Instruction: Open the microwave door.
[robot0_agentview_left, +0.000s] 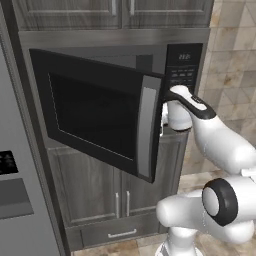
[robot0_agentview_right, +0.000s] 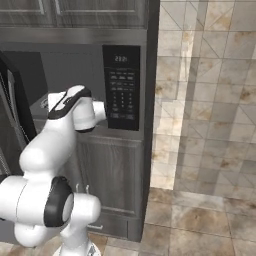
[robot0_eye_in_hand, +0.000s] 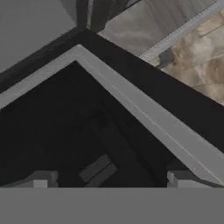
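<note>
Microwave door (robot0_agentview_left: 100, 115) ajar, beside hand (robot0_agentview_left: 164, 120)

microwave (robot0_agentview_left: 150, 55) sits in grey cabinet (robot0_agentview_left: 120, 190) niche, doors above and below; cabinet stands on tan tile floor (robot0_agentview_right: 210, 225)

A gap is left between the swung-out microwave door (robot0_agentview_left: 100, 112) and the keypad panel (robot0_agentview_left: 182, 65); it is occupied by the arm's wrist (robot0_agentview_left: 180, 112). Open floor (robot0_agentview_right: 210, 220) is seen rightward.
</note>
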